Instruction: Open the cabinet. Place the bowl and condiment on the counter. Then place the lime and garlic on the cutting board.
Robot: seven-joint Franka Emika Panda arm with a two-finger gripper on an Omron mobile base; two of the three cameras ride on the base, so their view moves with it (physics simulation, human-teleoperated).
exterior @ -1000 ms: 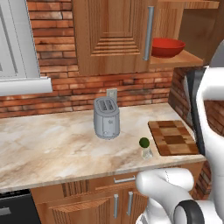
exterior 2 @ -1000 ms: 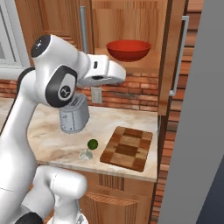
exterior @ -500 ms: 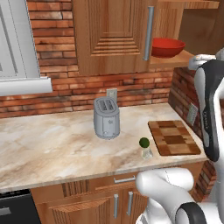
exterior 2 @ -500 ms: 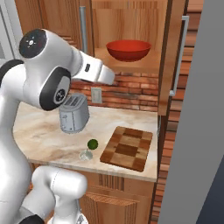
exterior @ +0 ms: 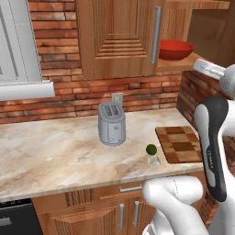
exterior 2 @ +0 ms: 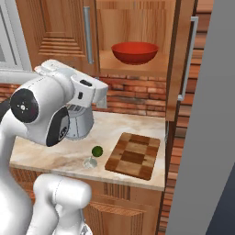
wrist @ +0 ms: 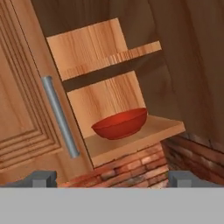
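Observation:
The cabinet (exterior: 119,36) has its right door (exterior 2: 182,59) swung open and its left door (wrist: 17,87) closed. On its lower shelf sits the red bowl (wrist: 120,123) (exterior 2: 135,52) (exterior: 176,49). My gripper (wrist: 112,179) is open and empty, a good way in front of the bowl and below its shelf; its fingertips (wrist: 41,178) stand wide apart. On the counter (exterior: 55,151), the lime (exterior: 151,149) (exterior 2: 97,151) and the pale garlic (exterior: 153,160) (exterior 2: 89,161) lie just left of the cutting board (exterior: 181,143) (exterior 2: 134,155). The condiment is out of view.
A silver toaster (exterior: 111,124) stands at the back of the counter, left of the lime. A pale grey-white unit (exterior: 18,46) hangs at the far left. A tall grey panel (exterior 2: 211,137) walls off the right side. The open door's bar handle (exterior 2: 188,57) juts out over the board's end.
The arm has swung back from the open cabinet, and my hand has dropped lower and farther from the bowl. The jaws stayed open. Nothing on the counter moved.

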